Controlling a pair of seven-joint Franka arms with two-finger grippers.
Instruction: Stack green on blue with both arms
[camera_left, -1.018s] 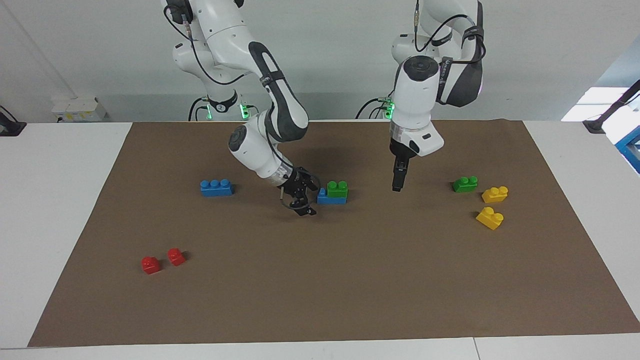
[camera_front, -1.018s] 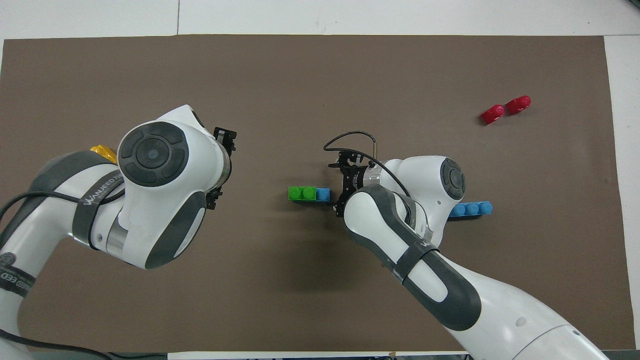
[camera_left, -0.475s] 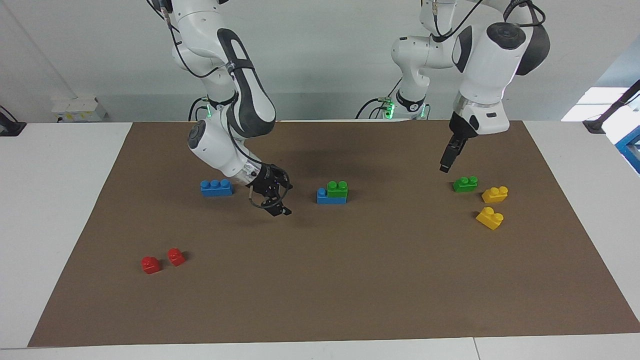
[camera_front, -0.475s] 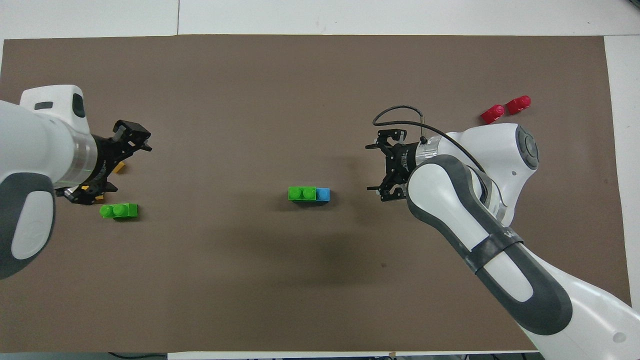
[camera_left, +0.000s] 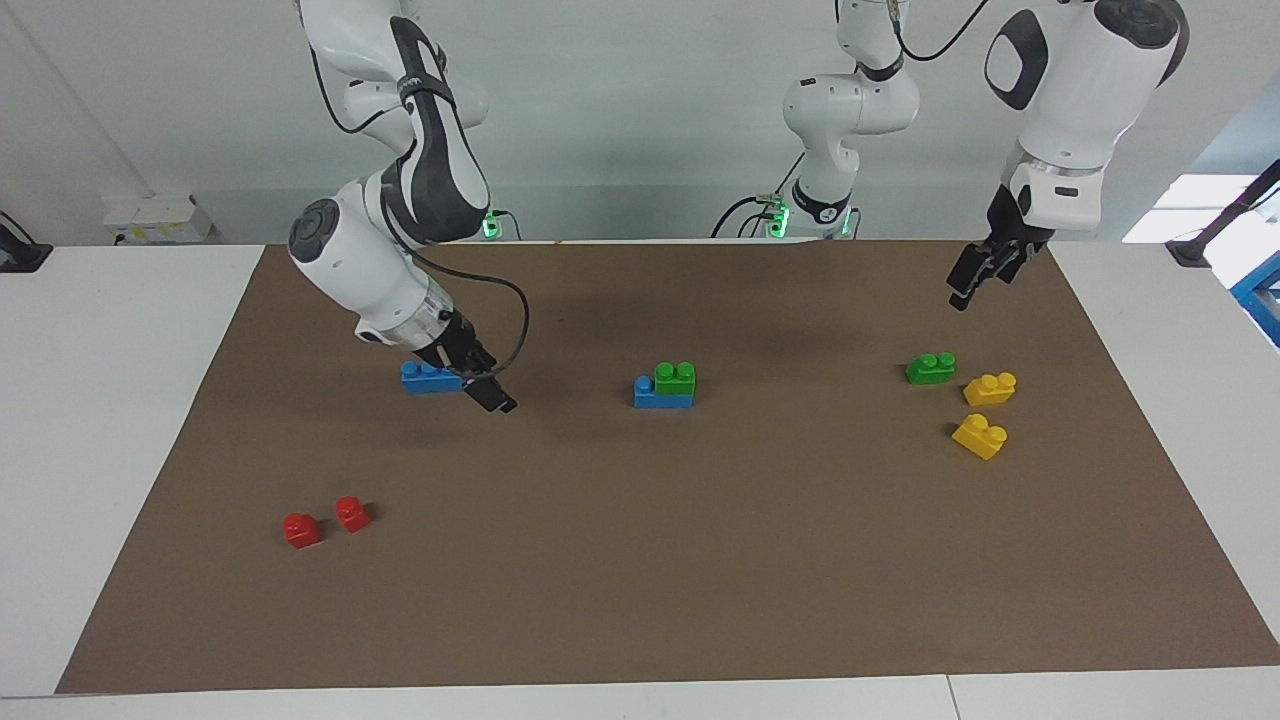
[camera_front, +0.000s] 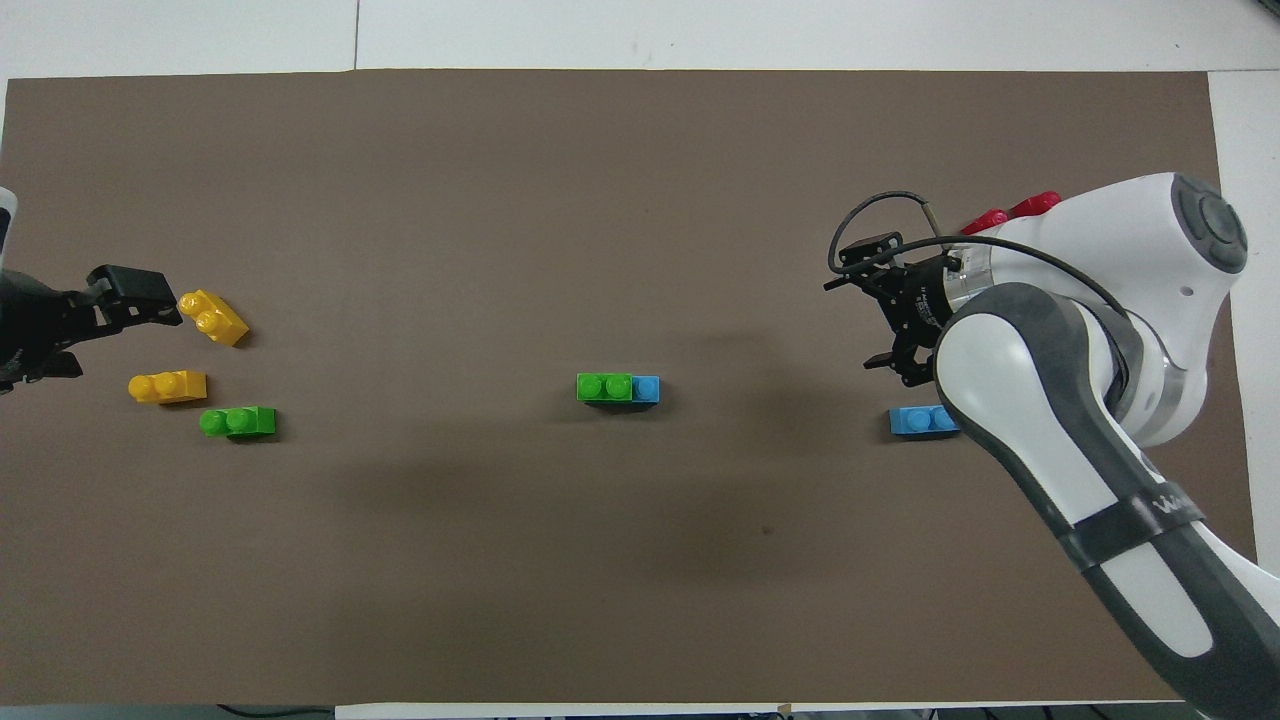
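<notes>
Both arms have swung outward from the mat's middle, where one green brick sits stacked on a blue brick. My left gripper hangs open by the yellow bricks near the left arm's edge; my right gripper, open and empty, hovers by the second blue brick, partly hidden. I judge more drawing back comes next.

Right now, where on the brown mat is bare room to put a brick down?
Bare: the brown paper mat between the two small red bricks and the two yellow two-stud bricks, farther from the robots than the green-on-blue stack. Crowded: around the yellow bricks and loose green brick.
</notes>
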